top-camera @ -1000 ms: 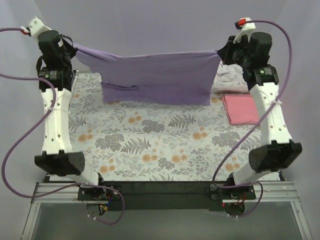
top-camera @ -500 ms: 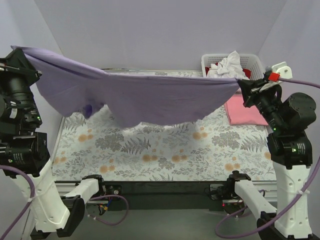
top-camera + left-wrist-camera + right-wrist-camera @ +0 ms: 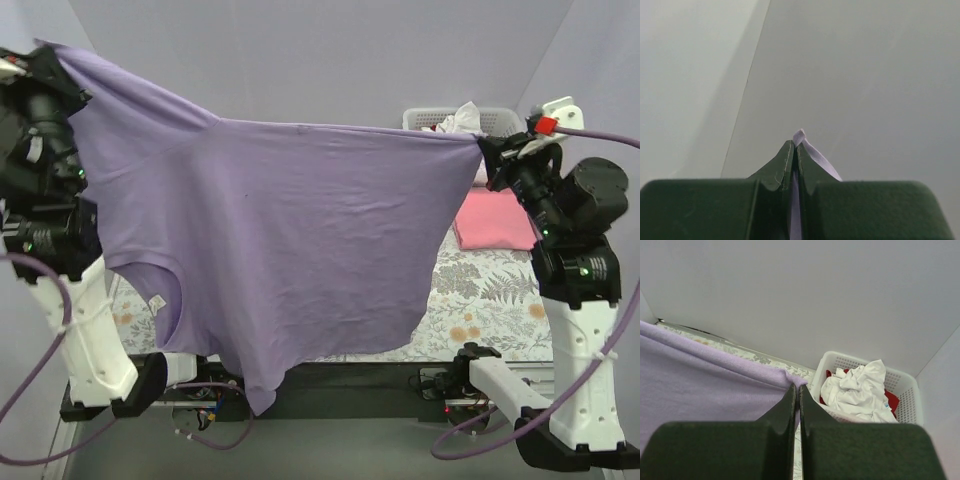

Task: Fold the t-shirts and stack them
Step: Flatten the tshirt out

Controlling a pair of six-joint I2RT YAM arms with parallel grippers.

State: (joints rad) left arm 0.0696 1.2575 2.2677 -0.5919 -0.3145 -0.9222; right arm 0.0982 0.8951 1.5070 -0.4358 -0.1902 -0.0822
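Note:
A large lavender-purple t-shirt point(image 3: 300, 230) hangs spread out between my two raised grippers, well above the floral table, its collar hanging low at the left edge. My left gripper point(image 3: 42, 52) is shut on its upper left corner; a purple tip point(image 3: 799, 135) pokes out between the pads. My right gripper point(image 3: 482, 147) is shut on the upper right corner point(image 3: 795, 381). A folded pink t-shirt point(image 3: 495, 220) lies on the table at the right. White point(image 3: 855, 390) and red point(image 3: 892, 401) t-shirts lie crumpled in the basket.
A white lattice basket point(image 3: 500, 121) stands at the back right corner; it also shows in the right wrist view point(image 3: 907, 390). The floral cloth point(image 3: 480, 300) covers the table, mostly hidden behind the hanging shirt. Grey walls close the back and sides.
Both arms have drawn back and risen toward the camera with the purple shirt. The shirt now hangs full length, covering most of the table.

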